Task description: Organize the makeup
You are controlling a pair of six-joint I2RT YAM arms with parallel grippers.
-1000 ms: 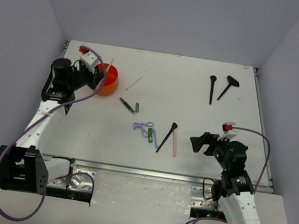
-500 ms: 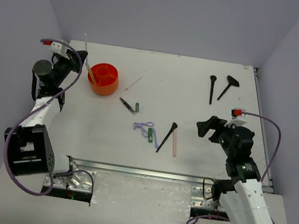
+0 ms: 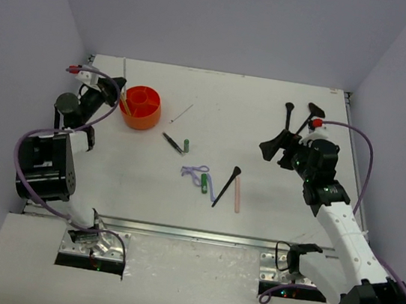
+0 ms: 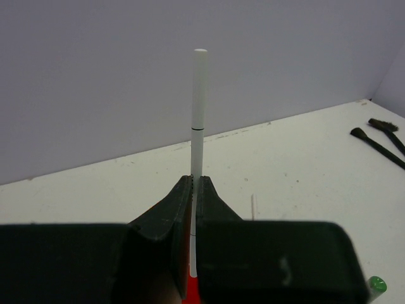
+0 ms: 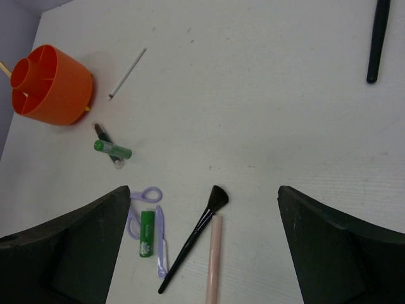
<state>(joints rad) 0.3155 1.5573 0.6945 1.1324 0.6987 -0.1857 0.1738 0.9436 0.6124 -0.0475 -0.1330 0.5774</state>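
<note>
My left gripper [image 3: 114,93] is shut on a thin white stick [image 4: 198,114] that stands upright, its lower end by the left rim of the orange divided tub [image 3: 142,109]. My right gripper [image 3: 273,148] hangs open and holds nothing, right of the table's middle. Below it lie a black brush [image 5: 196,234], a pink stick [image 5: 214,259], a lilac looped tool [image 5: 150,215] and a green tube [image 5: 147,233]. Nearer the tub lie a second green tube [image 5: 112,149], a dark pencil [image 5: 101,132] and another pale stick [image 5: 126,73]. Two black brushes [image 3: 287,121] lie at the back right, one partly behind my right arm.
White walls close the table in at the back and on both sides. The table's right edge [image 3: 352,165] runs close to my right arm. The left arm's base [image 3: 116,244] stands at the front edge, on the left.
The left gripper, holding the white stick, swung left off the tub and came back to its left rim. The right gripper, still open, moved up and toward the back.
</note>
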